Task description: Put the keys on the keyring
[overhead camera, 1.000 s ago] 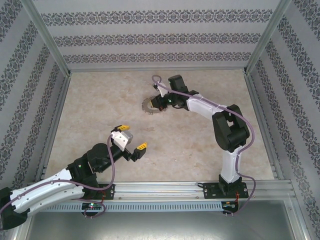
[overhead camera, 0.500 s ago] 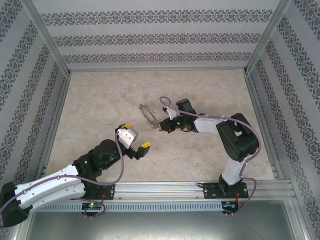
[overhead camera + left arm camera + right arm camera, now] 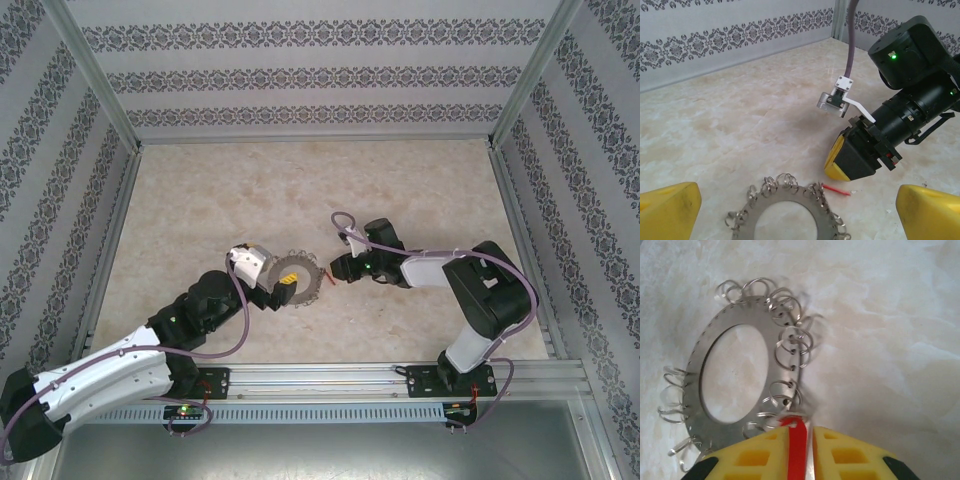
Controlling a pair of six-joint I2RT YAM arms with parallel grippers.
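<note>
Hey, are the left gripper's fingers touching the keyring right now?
Apart. The left wrist view shows bare table between the keyring and the yellow fingers of the open left gripper, on both sides.

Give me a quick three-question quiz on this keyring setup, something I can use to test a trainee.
1. True or false: the left tool is spread wide, with the keyring lying below its fingers.
2. Where is the red key?
A. Inside the keyring's hole
B. Between the fingers of the right tool, at the keyring's edge
C. In the left tool's grip
3. What fringes the keyring's outer edge?

Key: 1 true; 2 B; 3 thin wire loops.
</note>
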